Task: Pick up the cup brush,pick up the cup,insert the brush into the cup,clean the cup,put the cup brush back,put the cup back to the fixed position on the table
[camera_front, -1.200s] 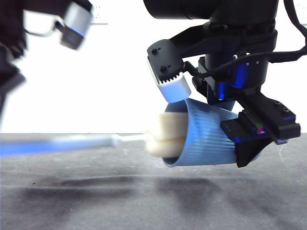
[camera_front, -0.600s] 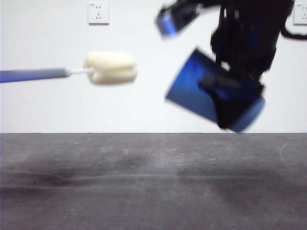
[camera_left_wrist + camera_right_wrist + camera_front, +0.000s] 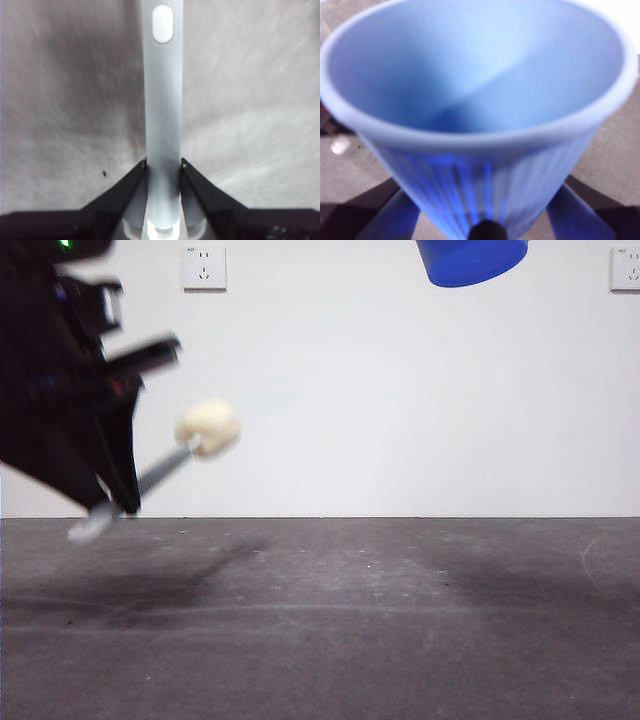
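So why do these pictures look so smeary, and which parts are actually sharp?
Front view: the left gripper and brush are motion-blurred, while the table and wall sockets stay crisp. Left wrist view: the table streaks past; the handle is fairly sharp. Right wrist view: the cup is too close, soft-focused.

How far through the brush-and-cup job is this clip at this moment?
Cleaning looks finished: the cup brush is out of the cup and well apart from it. In hand: the left gripper is shut on the brush handle, angled toward the table; the right gripper holds the cup high. Left: set both back down.
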`<state>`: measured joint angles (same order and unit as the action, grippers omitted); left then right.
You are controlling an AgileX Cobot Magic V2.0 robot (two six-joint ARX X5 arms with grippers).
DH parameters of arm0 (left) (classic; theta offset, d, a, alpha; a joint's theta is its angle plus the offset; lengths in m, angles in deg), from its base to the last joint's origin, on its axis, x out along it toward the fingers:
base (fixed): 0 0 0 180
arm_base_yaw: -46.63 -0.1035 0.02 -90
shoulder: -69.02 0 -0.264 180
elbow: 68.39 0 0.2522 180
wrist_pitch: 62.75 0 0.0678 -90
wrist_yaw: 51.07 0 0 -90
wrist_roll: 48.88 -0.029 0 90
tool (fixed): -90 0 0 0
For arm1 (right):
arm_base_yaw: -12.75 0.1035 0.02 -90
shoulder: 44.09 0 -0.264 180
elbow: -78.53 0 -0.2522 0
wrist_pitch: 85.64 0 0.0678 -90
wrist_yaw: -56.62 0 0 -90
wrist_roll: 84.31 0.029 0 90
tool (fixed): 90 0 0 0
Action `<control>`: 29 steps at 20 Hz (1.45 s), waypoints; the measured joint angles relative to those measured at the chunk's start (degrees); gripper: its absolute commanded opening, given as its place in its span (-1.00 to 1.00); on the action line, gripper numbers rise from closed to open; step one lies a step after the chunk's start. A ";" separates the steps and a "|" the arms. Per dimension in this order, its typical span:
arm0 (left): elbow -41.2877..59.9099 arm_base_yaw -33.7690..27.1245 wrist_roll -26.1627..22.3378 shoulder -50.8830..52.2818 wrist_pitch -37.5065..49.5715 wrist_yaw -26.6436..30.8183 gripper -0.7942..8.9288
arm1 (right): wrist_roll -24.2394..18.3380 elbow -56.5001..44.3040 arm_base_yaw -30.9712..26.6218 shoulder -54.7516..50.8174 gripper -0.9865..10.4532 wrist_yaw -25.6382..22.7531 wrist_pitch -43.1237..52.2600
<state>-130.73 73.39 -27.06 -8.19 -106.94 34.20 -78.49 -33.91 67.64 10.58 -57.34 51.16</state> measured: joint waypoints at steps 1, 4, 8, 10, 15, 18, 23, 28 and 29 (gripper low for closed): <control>0.00 0.17 0.35 -2.29 1.51 0.00 -0.85 | 0.02 0.00 -0.02 0.04 -0.86 0.02 -0.11; 0.00 0.26 0.76 -6.62 3.85 0.04 -0.85 | 0.48 0.00 -0.02 0.11 -0.86 2.71 -0.11; 0.00 0.24 1.53 -11.04 6.29 0.07 -0.85 | 1.29 0.00 -0.02 0.11 -0.86 3.02 -0.11; 0.00 0.24 1.86 -12.70 6.93 0.07 -0.85 | 1.33 0.00 -0.02 0.11 -0.86 3.02 -0.11; 0.00 0.17 2.23 -14.19 8.57 0.52 -0.85 | 1.51 0.00 -0.02 0.11 -0.86 3.02 -0.13; -0.09 0.00 2.27 -14.32 8.50 0.52 -0.85 | 1.62 0.00 -0.02 0.13 -0.86 4.04 -0.13; -0.09 -0.15 3.32 -14.40 8.63 -0.87 -0.26 | 1.97 0.00 -0.02 0.11 -0.86 4.61 -0.17; -0.50 -0.35 3.37 -14.49 9.18 -4.85 -0.12 | 2.14 0.00 -0.02 0.11 -0.86 4.61 -0.20; -0.63 -0.35 3.34 -14.47 9.22 -5.29 -0.12 | 2.14 0.00 -0.02 0.11 -0.86 4.61 -0.22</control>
<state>-131.36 73.04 -23.72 -22.66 -97.72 28.91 -76.34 -33.91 67.62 10.69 -52.73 50.95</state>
